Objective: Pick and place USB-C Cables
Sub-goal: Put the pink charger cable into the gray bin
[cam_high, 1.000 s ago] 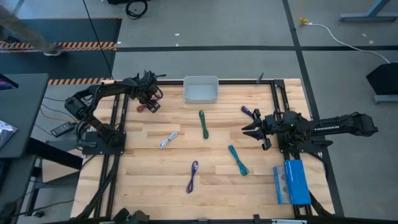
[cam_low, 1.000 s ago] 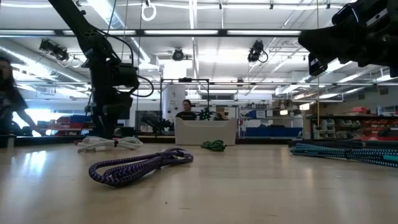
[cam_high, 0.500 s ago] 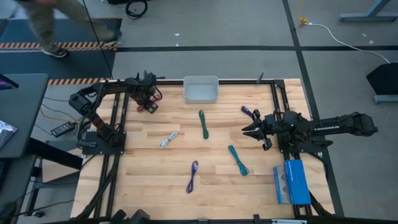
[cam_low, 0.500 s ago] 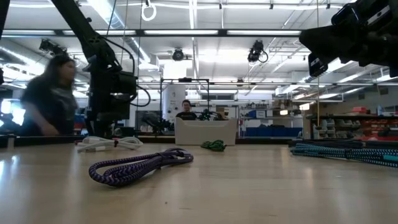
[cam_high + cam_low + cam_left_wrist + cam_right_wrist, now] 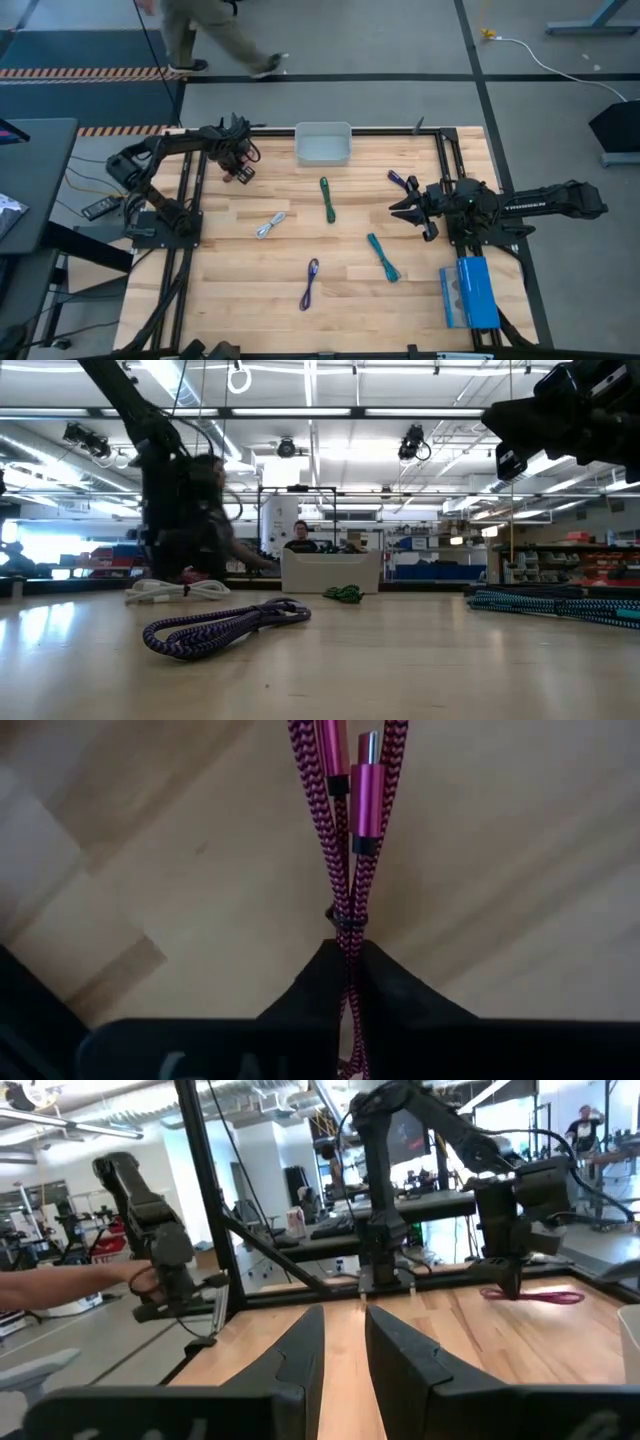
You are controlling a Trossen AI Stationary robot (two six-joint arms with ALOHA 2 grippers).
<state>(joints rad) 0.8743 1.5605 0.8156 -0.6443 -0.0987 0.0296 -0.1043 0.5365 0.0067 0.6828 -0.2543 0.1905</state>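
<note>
My left gripper [image 5: 239,170] stands at the table's far left, pointing down, shut on the magenta USB-C cable [image 5: 350,830], which lies on the wood. From across the table the right wrist view shows that cable [image 5: 535,1294] under the left arm. A white-grey cable [image 5: 270,225], a green one [image 5: 327,199], a teal one [image 5: 382,257] and a purple-blue one [image 5: 309,283] lie loose on the table. A further purple cable [image 5: 398,179] lies near my right gripper [image 5: 405,210], which hovers open at mid right and holds nothing. My left gripper pinches the magenta cable's folded strands [image 5: 347,942] between its two fingers, just behind the small black tie [image 5: 345,920]. The fingers [image 5: 310,982] come from above, pointing down, one on each side of the bundle. The plug ends [image 5: 365,790] lie on the table.
A grey bin [image 5: 323,143] stands at the far edge, middle. A blue box [image 5: 467,292] lies at the near right by the right arm's base. A person [image 5: 215,35] walks on the floor beyond the far edge. Bare wood lies between the cables.
My left gripper has shut on the magenta cable while staying nearly in place at the far left. The cable still lies on the table. A person has walked from left to right past the table's far side.
</note>
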